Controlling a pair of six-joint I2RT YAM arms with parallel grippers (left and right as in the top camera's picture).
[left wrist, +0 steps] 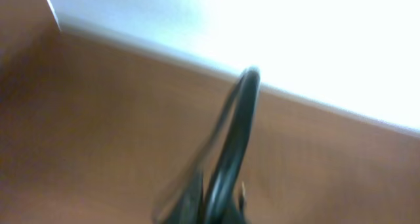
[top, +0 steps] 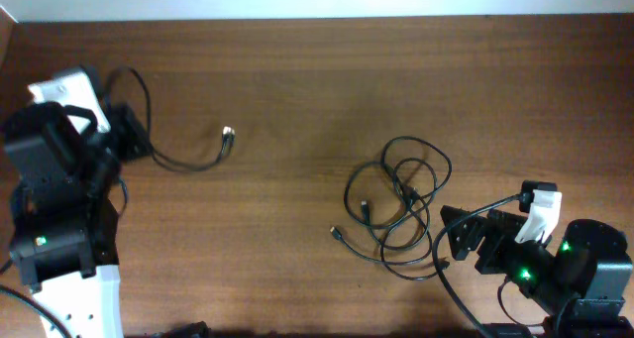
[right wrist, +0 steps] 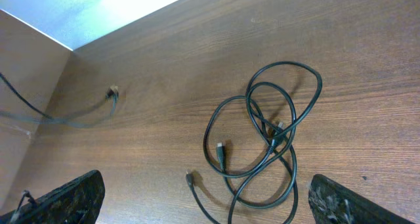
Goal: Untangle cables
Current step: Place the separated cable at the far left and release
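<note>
A tangle of thin black cables [top: 401,204] lies right of centre, with two plug ends [top: 337,232] sticking out to its left. It also shows in the right wrist view [right wrist: 262,138]. My right gripper [top: 458,235] is open, raised by the tangle's right edge; its fingers [right wrist: 207,188] spread wide, with the tangle's lower loops between them. One separate cable [top: 188,163] runs from my left gripper [top: 127,135] to a free plug [top: 228,135]. The left wrist view is blurred; a black cable loop [left wrist: 236,132] rises from the shut jaws [left wrist: 216,214].
The wooden table [top: 297,80] ends at a pale wall along the far edge. The left arm's base [top: 59,249] stands at the front left and the right arm's base [top: 584,279] at the front right.
</note>
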